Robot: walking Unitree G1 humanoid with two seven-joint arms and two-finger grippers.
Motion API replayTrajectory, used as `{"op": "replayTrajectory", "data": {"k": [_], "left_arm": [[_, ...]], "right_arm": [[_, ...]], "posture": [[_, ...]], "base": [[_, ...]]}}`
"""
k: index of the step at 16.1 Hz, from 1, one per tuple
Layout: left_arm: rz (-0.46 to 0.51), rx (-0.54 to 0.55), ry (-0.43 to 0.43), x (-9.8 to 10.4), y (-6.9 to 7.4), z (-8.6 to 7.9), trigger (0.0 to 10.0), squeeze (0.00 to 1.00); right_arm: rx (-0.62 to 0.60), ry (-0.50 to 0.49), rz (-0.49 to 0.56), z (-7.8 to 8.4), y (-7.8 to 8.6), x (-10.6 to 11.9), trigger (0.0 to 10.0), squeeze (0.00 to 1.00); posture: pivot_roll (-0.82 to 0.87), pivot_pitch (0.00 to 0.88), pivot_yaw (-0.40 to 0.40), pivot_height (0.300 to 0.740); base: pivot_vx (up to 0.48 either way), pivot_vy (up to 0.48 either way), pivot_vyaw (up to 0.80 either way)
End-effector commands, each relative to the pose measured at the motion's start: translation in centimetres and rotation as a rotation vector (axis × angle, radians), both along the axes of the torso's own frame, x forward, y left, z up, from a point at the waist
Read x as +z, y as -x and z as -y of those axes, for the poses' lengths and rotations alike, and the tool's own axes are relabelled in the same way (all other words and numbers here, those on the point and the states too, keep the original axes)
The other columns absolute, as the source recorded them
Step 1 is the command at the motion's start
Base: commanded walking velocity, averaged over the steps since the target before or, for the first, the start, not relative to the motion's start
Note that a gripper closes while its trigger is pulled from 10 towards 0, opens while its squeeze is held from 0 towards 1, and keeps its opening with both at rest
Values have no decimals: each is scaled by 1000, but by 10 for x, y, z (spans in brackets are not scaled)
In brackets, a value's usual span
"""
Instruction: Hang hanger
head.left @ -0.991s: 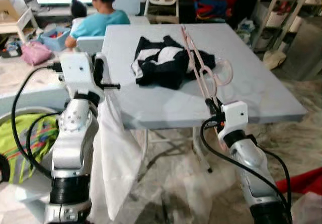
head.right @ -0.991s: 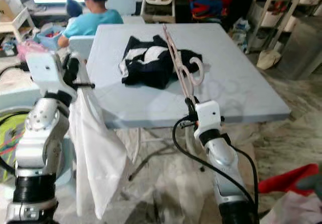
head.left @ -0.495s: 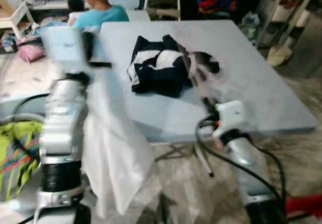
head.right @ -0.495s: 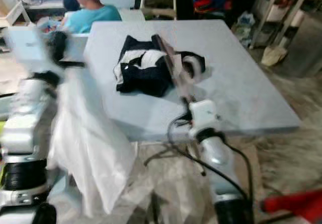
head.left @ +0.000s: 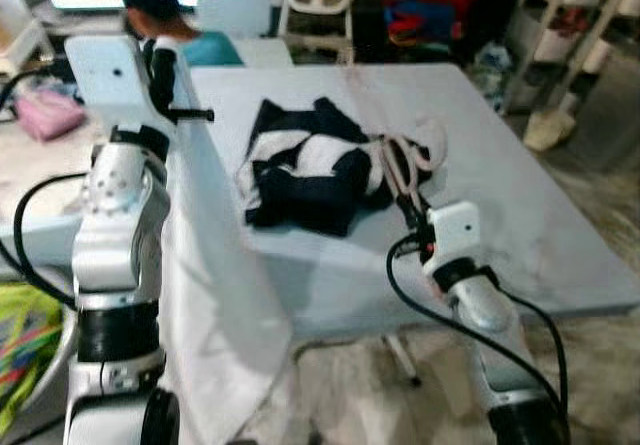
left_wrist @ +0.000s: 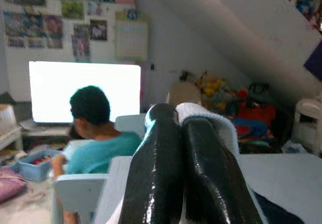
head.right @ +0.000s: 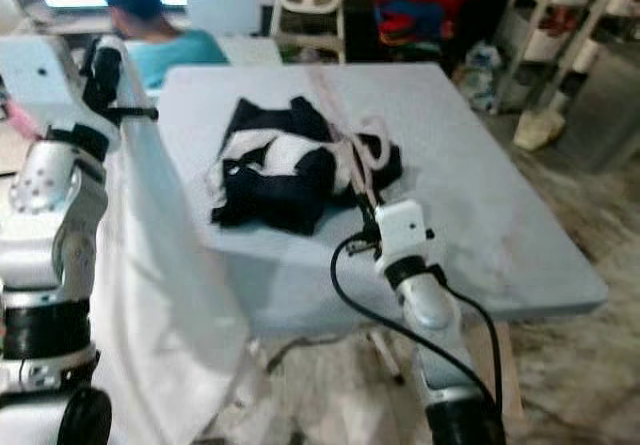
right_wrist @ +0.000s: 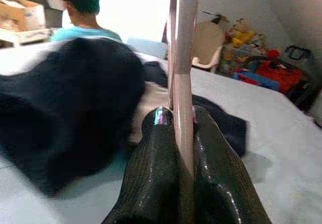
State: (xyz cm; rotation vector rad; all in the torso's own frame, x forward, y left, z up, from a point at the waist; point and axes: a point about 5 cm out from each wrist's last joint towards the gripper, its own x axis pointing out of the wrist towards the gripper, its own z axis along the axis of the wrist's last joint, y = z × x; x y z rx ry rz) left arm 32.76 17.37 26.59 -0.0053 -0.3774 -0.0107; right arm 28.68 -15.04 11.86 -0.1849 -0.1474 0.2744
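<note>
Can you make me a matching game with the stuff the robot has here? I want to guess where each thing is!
Things:
1. pink hanger
2. white cloth
3. black and white garment
4. person in a teal shirt

Places:
A. lying on the grey table
B. pinched in the left gripper
C. sitting beyond the table
D. clamped in the right gripper

Pairs: 1-D, 2-B, 3-A, 4-C

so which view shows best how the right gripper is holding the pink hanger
The right wrist view: the right gripper is shut on the pink hanger, whose bar runs up between the fingers. The eye views show the hanger blurred, reaching from the gripper over the black and white garment.
</note>
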Motion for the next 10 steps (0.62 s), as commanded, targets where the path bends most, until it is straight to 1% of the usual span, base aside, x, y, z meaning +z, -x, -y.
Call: {"op": "replayTrajectory", "data": {"k": [1, 2, 3, 5, 7, 8, 9, 10], "left_arm": [[43, -15, -4, 14, -3, 6, 10000, 0], [40, -11, -22, 17, -10, 3, 10000, 0], [17, -14, -45, 16, -17, 3, 10000, 0], [-58, -30, -122, 9, -38, 5, 10000, 0], [-85, -58, -165, 11, -53, 6, 10000, 0], [-68, -77, -195, 20, -63, 8, 10000, 0], [-48, -79, -220, 32, -71, 11, 10000, 0], [-31, -85, -228, 41, -75, 13, 10000, 0]], "right_arm": [[-32, 9, -17, 10, 1, -3, 10000, 0], [-33, 10, -20, 11, 2, -4, 10000, 0], [-34, 11, -21, 11, 2, -4, 10000, 0], [-38, 16, -23, 13, 2, -4, 10000, 0], [-51, 23, -22, 17, 5, -3, 10000, 0], [-69, 30, -26, 21, 9, -4, 10000, 0], [-82, 36, -30, 25, 13, -6, 10000, 0], [-91, 40, -33, 28, 17, -6, 10000, 0]], "posture": [[37, 0, -22, 740], [37, 0, -22, 740], [37, 0, -24, 740], [29, 0, -23, 740], [12, 7, -17, 740], [3, 16, -12, 740], [-3, 19, -9, 740], [-11, 23, -3, 740]], "base": [[0, 0, 0], [0, 0, 0], [0, 0, 0], [0, 0, 0], [0, 0, 0], [0, 0, 0], [0, 0, 0], [0, 0, 0]]}}
